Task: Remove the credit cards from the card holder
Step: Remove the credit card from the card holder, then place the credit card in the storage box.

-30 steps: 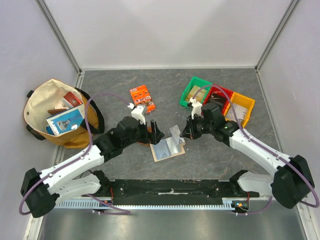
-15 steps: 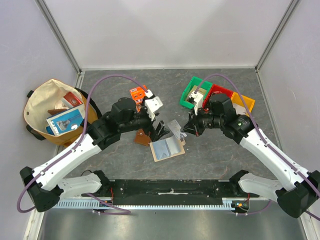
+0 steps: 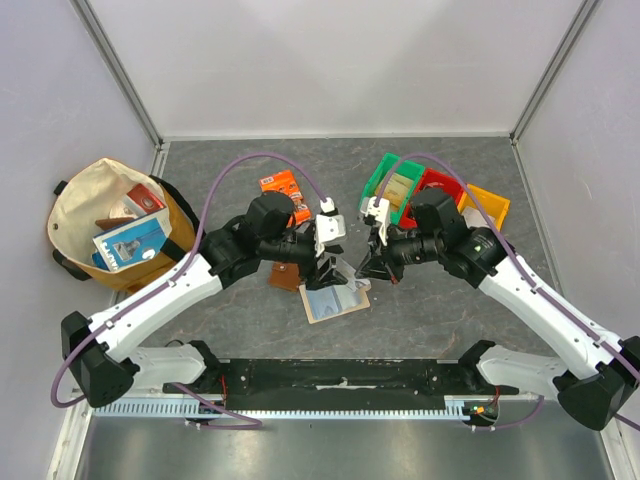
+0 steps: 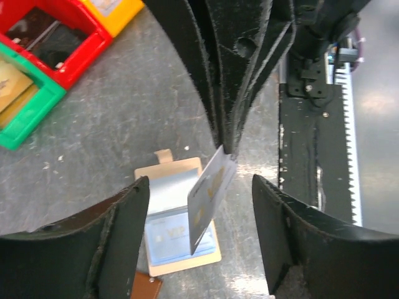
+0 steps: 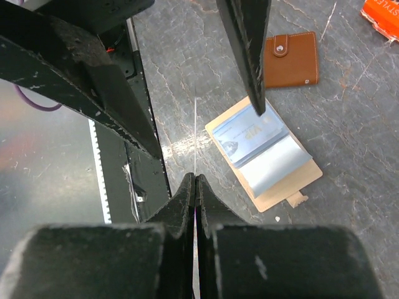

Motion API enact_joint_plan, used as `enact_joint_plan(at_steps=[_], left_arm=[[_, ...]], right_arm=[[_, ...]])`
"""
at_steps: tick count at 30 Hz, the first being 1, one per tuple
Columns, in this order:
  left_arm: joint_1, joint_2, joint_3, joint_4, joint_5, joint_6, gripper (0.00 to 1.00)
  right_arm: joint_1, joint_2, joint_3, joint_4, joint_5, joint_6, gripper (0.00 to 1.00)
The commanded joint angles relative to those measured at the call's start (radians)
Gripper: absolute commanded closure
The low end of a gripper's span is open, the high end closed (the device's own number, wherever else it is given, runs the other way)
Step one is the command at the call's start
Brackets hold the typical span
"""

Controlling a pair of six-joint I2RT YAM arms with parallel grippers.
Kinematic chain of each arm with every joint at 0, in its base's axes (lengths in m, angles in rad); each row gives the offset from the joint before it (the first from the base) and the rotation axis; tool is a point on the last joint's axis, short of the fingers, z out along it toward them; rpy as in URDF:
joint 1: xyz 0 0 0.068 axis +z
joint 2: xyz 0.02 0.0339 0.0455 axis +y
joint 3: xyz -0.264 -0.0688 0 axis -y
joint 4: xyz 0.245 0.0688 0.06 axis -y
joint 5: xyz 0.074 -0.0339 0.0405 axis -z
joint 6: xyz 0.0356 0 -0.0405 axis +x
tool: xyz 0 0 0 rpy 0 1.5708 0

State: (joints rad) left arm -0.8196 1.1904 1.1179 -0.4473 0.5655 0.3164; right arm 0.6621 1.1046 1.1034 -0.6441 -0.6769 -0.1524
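Note:
The beige card holder point(image 3: 337, 299) lies open on the table, pale blue lining up, with a blue card still in a sleeve point(image 4: 167, 235). My right gripper point(image 3: 369, 267) is shut on a silvery grey credit card point(image 4: 209, 194) and holds it on edge above the holder. That card shows edge-on in the right wrist view point(image 5: 195, 134), above the closed right gripper point(image 5: 196, 178). My left gripper point(image 3: 327, 266) is open, and its fingers point(image 4: 124, 237) stand either side of the held card without touching it. The holder also shows in the right wrist view point(image 5: 274, 163).
A brown wallet point(image 3: 285, 277) lies just left of the holder. An orange box point(image 3: 283, 185) lies behind it. Green point(image 3: 389, 184), red point(image 3: 432, 190) and yellow point(image 3: 487, 206) bins stand at the back right. A cloth bag point(image 3: 112, 228) of items sits at the left. A black rail point(image 3: 340, 375) runs along the near edge.
My left arm has swung right off the brown wallet, and its open jaws now straddle the card. My right gripper has risen with the card lifted from the holder.

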Motion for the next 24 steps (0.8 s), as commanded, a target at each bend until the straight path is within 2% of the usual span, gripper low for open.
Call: enact_joint_plan(at_steps=[1, 3, 6, 8, 10, 12, 13, 14, 18, 21, 23, 24], left_arm=[[0.004, 0.009, 0.002, 0.03, 0.14, 0.021, 0.31], [0.005, 0.006, -0.003, 0.032, 0.161, 0.013, 0.4], [0.013, -0.002, -0.01, 0.039, 0.185, 0.0, 0.65], [0.016, -0.014, -0.018, 0.053, 0.185, -0.013, 0.87], [0.022, -0.026, -0.03, 0.071, 0.183, -0.025, 0.98], [0.026, -0.034, -0.035, 0.078, 0.188, -0.03, 0.98], [0.031, -0.035, -0.036, 0.078, 0.191, -0.03, 0.98], [0.034, -0.038, -0.036, 0.079, 0.194, -0.033, 0.98], [0.085, -0.067, -0.058, 0.131, 0.217, -0.079, 0.98], [0.151, -0.098, -0.098, 0.261, 0.232, -0.195, 0.98], [0.195, -0.118, -0.148, 0.419, 0.254, -0.305, 0.98], [0.213, -0.124, -0.171, 0.505, 0.261, -0.409, 0.98]], right_arm=[[0.005, 0.005, 0.049, -0.031, -0.03, -0.071, 0.99], [0.005, 0.0, 0.043, -0.031, -0.042, -0.081, 0.99], [0.005, -0.003, 0.038, -0.031, -0.049, -0.095, 0.99], [0.004, -0.005, 0.032, -0.031, -0.055, -0.105, 0.99], [0.005, -0.014, 0.024, -0.022, -0.059, -0.114, 0.99], [0.005, -0.019, 0.019, -0.008, -0.056, -0.116, 0.96], [0.005, -0.022, 0.016, -0.003, -0.049, -0.116, 0.9], [0.005, -0.023, 0.015, 0.003, -0.035, -0.111, 0.79], [-0.018, -0.041, -0.014, 0.072, 0.046, -0.047, 0.6], [-0.093, -0.074, -0.065, 0.167, 0.008, 0.022, 0.41], [-0.143, -0.11, -0.112, 0.277, -0.033, 0.072, 0.32], [-0.157, -0.136, -0.138, 0.325, -0.045, 0.1, 0.27]])
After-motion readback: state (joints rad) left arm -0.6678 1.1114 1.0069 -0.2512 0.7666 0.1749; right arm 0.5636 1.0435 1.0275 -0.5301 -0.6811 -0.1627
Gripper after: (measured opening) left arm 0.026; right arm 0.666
